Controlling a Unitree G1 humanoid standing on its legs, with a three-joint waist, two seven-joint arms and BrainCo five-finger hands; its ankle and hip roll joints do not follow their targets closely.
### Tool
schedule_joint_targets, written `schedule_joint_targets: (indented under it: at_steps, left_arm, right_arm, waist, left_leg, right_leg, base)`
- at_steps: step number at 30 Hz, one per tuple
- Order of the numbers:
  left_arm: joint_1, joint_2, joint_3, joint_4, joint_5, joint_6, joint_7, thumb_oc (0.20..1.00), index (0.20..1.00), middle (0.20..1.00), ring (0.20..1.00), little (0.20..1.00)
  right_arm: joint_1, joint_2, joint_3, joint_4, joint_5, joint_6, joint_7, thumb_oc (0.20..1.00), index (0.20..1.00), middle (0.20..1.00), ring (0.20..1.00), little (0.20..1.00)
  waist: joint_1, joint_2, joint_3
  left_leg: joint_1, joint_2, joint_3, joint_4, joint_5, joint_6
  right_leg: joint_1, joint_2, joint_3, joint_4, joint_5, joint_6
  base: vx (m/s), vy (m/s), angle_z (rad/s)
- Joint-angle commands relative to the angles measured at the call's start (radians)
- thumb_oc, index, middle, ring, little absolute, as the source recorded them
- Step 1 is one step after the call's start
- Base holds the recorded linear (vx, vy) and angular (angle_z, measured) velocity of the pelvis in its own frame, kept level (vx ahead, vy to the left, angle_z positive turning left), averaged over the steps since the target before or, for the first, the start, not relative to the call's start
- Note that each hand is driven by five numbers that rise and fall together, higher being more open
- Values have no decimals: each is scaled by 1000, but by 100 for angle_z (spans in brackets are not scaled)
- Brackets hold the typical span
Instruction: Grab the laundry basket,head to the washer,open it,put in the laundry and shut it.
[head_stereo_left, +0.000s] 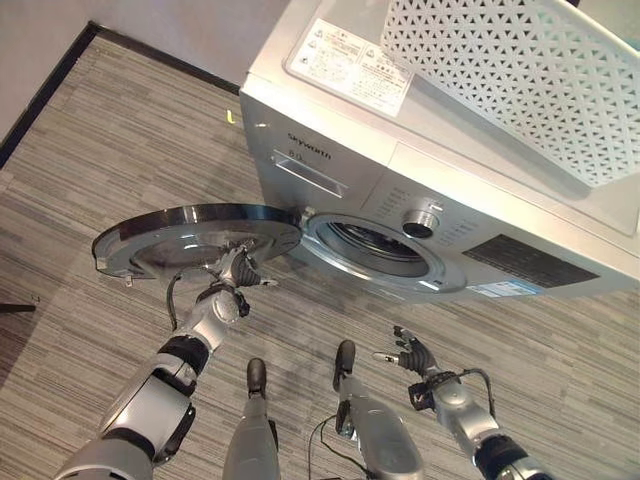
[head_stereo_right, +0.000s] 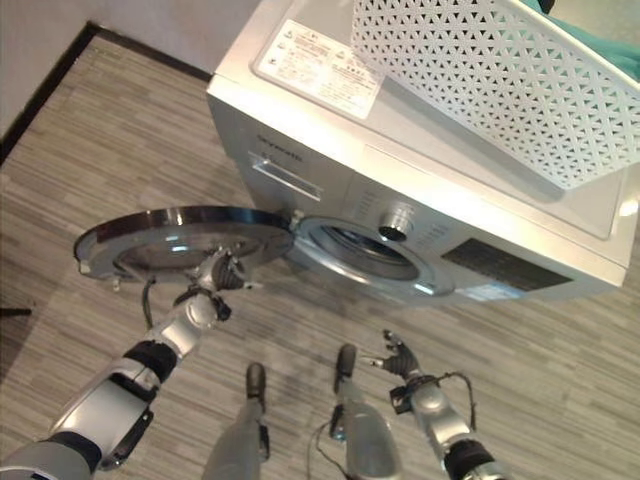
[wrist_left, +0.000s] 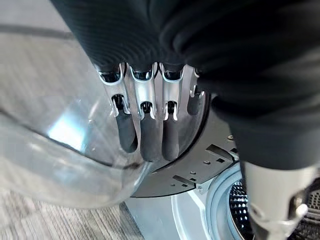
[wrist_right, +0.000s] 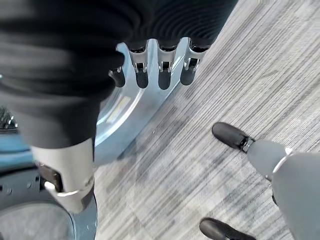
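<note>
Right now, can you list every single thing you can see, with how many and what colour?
Silver-grey front-loading washing machine: one, silver-grey, standing on the floor ahead of the robot.
Round washer door with a dark rim and glass bowl: one, dark and clear, swung wide open to the left of the drum opening.
Drum opening: one, dark inside, open.
White perforated plastic laundry basket: one, white, on top of the washer.
Teal laundry: a bit showing at the basket's far edge.
Control knob: one, silver, on the front panel.
Striped grey carpet floor: grey-brown.
Left hand: silver and dark, fingers straight against the open door.
Right hand: silver and dark, fingers relaxed, held low before the washer, holding nothing.
</note>
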Motion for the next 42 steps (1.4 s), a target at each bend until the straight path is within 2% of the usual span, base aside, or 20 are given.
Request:
schedule_joint_targets:
  at_steps: [1, 6, 11, 18, 19, 20, 21, 23, 24, 25, 27, 28, 30, 31, 32, 33, 35, 39, 41, 42]
  left_arm:
    - [111, -2, 51, 14, -110, -57, 58, 1000, 1000, 1000, 1000, 1000]
    - [283, -69, 118, 55, -208, -77, -16, 1000, 1000, 1000, 1000, 1000]
    - [396, -106, 143, 145, -219, -75, -70, 1000, 1000, 1000, 1000, 1000]
    - [480, -132, 201, 229, -245, -64, -106, 1000, 1000, 1000, 1000, 1000]
    - [500, -139, 221, 233, -248, -59, -108, 1000, 1000, 1000, 1000, 1000]
    - [500, -139, 221, 232, -248, -59, -108, 1000, 1000, 1000, 1000, 1000]
    - [509, -143, 228, 227, -251, -54, -104, 1000, 1000, 1000, 1000, 1000]
    - [516, -146, 237, 226, -251, -58, -98, 1000, 1000, 1000, 1000, 1000]
    - [529, -152, 240, 220, -245, -62, -93, 1000, 1000, 1000, 1000, 1000]
    - [529, -153, 239, 219, -244, -62, -93, 1000, 1000, 1000, 1000, 1000]
    - [527, -154, 236, 214, -236, -67, -90, 1000, 1000, 1000, 1000, 1000]
    - [520, -153, 236, 224, -238, -71, -86, 1000, 1000, 1000, 1000, 1000]
    - [516, -155, 236, 226, -238, -72, -86, 1000, 1000, 1000, 1000, 1000]
    - [506, -151, 227, 230, -229, -74, -84, 1000, 1000, 1000, 1000, 1000]
    - [505, -152, 228, 231, -229, -74, -84, 1000, 1000, 1000, 1000, 1000]
    - [507, -143, 222, 244, -207, -70, -83, 1000, 1000, 1000, 1000, 1000]
    - [502, -145, 223, 251, -201, -70, -82, 1000, 1000, 1000, 1000, 1000]
    - [494, -140, 230, 279, -197, -70, -90, 1000, 1000, 1000, 1000, 1000]
    - [491, -139, 227, 292, -202, -71, -92, 1000, 1000, 1000, 1000, 1000]
    - [483, -137, 224, 309, -207, -67, -99, 1000, 1000, 1000, 1000, 1000]
  right_arm:
    - [76, 16, -68, 35, 127, -51, -18, 1000, 1000, 1000, 1000, 1000]
    - [86, 8, -236, 71, 194, -59, -65, 1000, 1000, 1000, 1000, 1000]
    - [90, -16, -391, 28, 240, -83, -125, 1000, 1000, 1000, 1000, 1000]
    - [134, -3, -621, -207, 362, -180, -223, 1000, 1000, 1000, 1000, 1000]
    - [148, -1, -667, -318, 311, -208, -284, 1000, 1000, 1000, 1000, 1000]
    - [150, 2, -667, -323, 309, -206, -287, 1000, 1000, 1000, 1000, 1000]
    - [160, -8, -715, -451, 199, -223, -368, 1000, 1000, 1000, 1000, 1000]
    - [159, -18, -753, -524, 128, -235, -430, 1000, 1000, 1000, 1000, 1000]
    - [136, -38, -788, -594, 16, -226, -506, 1000, 1000, 1000, 1000, 1000]
    - [137, -36, -788, -601, 10, -221, -511, 1000, 1000, 1000, 1000, 1000]
    - [80, -86, -830, -730, -174, -200, -620, 1000, 1000, 1000, 1000, 1000]
    - [26, -121, -851, -793, -241, -184, -667, 1000, 1000, 1000, 1000, 1000]
    - [22, -121, -851, -796, -246, -179, -671, 1000, 1000, 1000, 1000, 1000]
    - [-40, -180, -863, -848, -302, -165, -707, 1000, 1000, 1000, 1000, 1000]
    - [-41, -180, -863, -848, -303, -164, -707, 1000, 1000, 1000, 1000, 1000]
    - [-114, -267, -861, -932, -371, -151, -703, 1000, 1000, 1000, 1000, 1000]
    - [-134, -294, -837, -943, -380, -142, -683, 1000, 1000, 1000, 1000, 1000]
    - [-148, -390, -784, -981, -366, -136, -564, 1000, 1000, 1000, 1000, 1000]
    - [-176, -453, -741, -973, -343, -139, -511, 1000, 1000, 1000, 1000, 1000]
    - [-208, -521, -686, -964, -322, -126, -442, 1000, 1000, 1000, 1000, 1000]
  waist:
    - [39, -31, -68]
    - [37, -28, -101]
    - [28, -6, -138]
    - [8, 36, -179]
    - [-5, 52, -187]
    - [-4, 51, -189]
    - [-21, 70, -182]
    - [-26, 82, -187]
    - [-19, 89, -202]
    - [-18, 91, -203]
    - [-4, 100, -218]
    - [3, 96, -220]
    - [3, 99, -217]
    - [11, 89, -220]
    - [10, 90, -218]
    - [30, 72, -227]
    - [28, 70, -226]
    - [38, 11, -250]
    - [46, -14, -262]
    - [49, -27, -272]
  left_leg:
    - [18, -16, 74, 5, -54, 41]
    - [50, -45, 105, 38, -93, 66]
    - [93, -82, 131, 81, -152, 103]
    - [162, -130, 109, 82, -181, 147]
    - [197, -140, 99, 71, -188, 158]
    - [193, -142, 100, 70, -184, 159]
    - [222, -149, 72, 64, -187, 175]
    - [236, -154, 60, 58, -190, 180]
    - [247, -159, 53, 53, -196, 185]
    - [247, -158, 53, 52, -196, 185]
    - [249, -156, 31, 59, -209, 184]
    - [248, -153, 16, 89, -231, 185]
    - [245, -152, 16, 97, -236, 185]
    - [250, -154, -6, 119, -254, 182]
    - [250, -154, -7, 121, -255, 182]
    - [265, -154, -28, 130, -273, 176]
    - [269, -154, -39, 133, -275, 173]
    - [298, -161, -94, 112, -269, 149]
    - [306, -145, -124, 101, -261, 134]
    - [312, -118, -145, 90, -258, 123]
  right_leg:
    - [54, -79, 53, 0, -89, 102]
    - [76, -100, 88, 0, -81, 112]
    - [102, -129, 124, 22, -74, 129]
    - [108, -173, 146, 166, -107, 134]
    - [100, -177, 156, 244, -108, 136]
    - [95, -178, 157, 243, -105, 136]
    - [69, -162, 197, 363, -102, 128]
    - [53, -154, 218, 392, -105, 126]
    - [41, -157, 222, 373, -91, 121]
    - [43, -156, 221, 369, -89, 121]
    - [28, -170, 232, 273, -52, 131]
    - [21, -178, 243, 199, -37, 136]
    - [26, -177, 241, 189, -31, 137]
    - [21, -176, 265, 141, -26, 144]
    - [24, -175, 264, 138, -24, 144]
    - [12, -180, 264, 102, -6, 158]
    - [12, -176, 267, 97, -1, 160]
    - [40, -154, 326, 104, -5, 164]
    - [40, -139, 337, 133, -11, 161]
    - [41, -115, 331, 153, -40, 151]
  base:
    - [40, 93, -12]
    - [47, 112, -23]
    - [64, 157, -19]
    - [60, 182, -6]
    - [40, 116, 7]
    - [79, 225, -2]
    - [9, 110, 6]
    - [71, 126, 15]
    - [96, 81, 13]
    - [113, -10, 8]
    - [121, -74, 7]
    - [93, -71, 16]
    - [72, -44, 17]
    - [76, -43, 29]
    - [204, -138, 50]
    - [164, -121, 70]
    - [123, -94, 51]
    - [109, -145, 22]
    - [162, -256, 36]
    - [113, -241, 20]
